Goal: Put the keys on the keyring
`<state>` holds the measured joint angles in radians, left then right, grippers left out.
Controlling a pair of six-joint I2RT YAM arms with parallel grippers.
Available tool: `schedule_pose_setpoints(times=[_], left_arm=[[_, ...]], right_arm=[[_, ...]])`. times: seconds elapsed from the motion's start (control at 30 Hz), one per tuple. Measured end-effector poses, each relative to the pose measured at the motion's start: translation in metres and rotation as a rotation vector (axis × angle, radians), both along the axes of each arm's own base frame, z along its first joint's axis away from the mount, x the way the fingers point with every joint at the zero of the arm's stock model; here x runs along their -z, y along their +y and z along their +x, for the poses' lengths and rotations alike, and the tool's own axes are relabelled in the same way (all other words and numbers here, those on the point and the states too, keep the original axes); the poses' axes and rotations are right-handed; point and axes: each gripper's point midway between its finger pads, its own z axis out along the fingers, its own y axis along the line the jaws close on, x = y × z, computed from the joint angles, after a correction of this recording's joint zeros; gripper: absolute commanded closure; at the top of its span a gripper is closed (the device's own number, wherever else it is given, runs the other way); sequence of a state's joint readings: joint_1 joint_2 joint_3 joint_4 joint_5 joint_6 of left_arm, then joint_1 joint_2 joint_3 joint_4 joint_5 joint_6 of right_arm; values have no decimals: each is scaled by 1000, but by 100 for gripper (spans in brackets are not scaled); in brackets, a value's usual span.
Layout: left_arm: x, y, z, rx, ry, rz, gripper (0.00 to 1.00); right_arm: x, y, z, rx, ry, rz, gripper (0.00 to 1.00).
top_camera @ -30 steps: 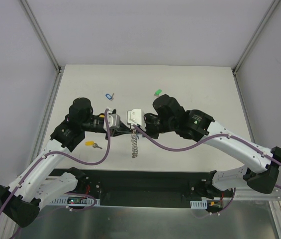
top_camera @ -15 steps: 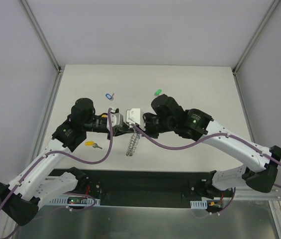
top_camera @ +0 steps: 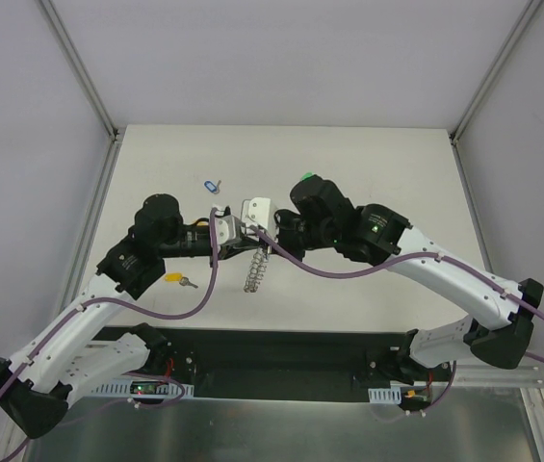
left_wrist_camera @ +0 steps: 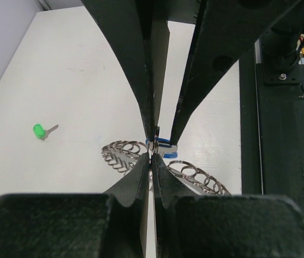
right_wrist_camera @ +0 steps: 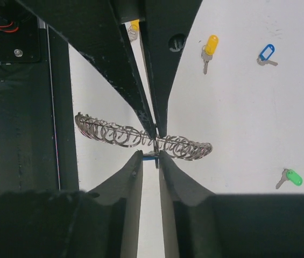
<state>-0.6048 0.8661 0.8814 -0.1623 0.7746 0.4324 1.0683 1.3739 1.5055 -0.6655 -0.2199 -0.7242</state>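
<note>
The keyring [top_camera: 254,272], a silver ring edged with wire loops, hangs above the table between my two grippers. My left gripper [left_wrist_camera: 152,157] is shut on the keyring's [left_wrist_camera: 120,153] rim. My right gripper [right_wrist_camera: 150,154] is slightly open around the solid-blue key [right_wrist_camera: 150,157], pressed against the keyring [right_wrist_camera: 108,132] right where the left jaws pinch it. In the top view the left gripper [top_camera: 243,241] and right gripper [top_camera: 265,239] meet tip to tip. The blue key [left_wrist_camera: 161,145] also shows in the left wrist view.
A yellow key [top_camera: 177,279] lies near the left arm, a pale-blue key [top_camera: 213,185] farther back. A green key [right_wrist_camera: 292,177] lies on the table; the right arm hides it in the top view. The black base rail [top_camera: 281,351] runs along the near edge.
The two grippers have closed in on each other and shifted slightly left and away. The keyring has swung left and risen a little with them.
</note>
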Motion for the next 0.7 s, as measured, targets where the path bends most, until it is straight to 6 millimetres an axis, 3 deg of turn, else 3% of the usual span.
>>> schedule_pose_setpoints(times=[0.03, 0.2, 0.37, 0.53, 0.7], left_arm=[[-1, 0, -1, -2, -4, -1, 100], [1, 2, 0, -22, -6, 9, 100], [0, 3, 1, -26, -6, 8, 100], [0, 4, 0, -18, 1, 2, 100], [-1, 3, -3, -3, 15, -4, 100]], right_arm=[[-1, 1, 0, 3, 4, 4, 66], [-8, 6, -1, -1, 26, 45, 55], [-11, -4, 10, 20, 69, 74, 57], [-13, -31, 23, 59, 103, 111, 63], [-12, -34, 19, 21, 148, 139, 64]])
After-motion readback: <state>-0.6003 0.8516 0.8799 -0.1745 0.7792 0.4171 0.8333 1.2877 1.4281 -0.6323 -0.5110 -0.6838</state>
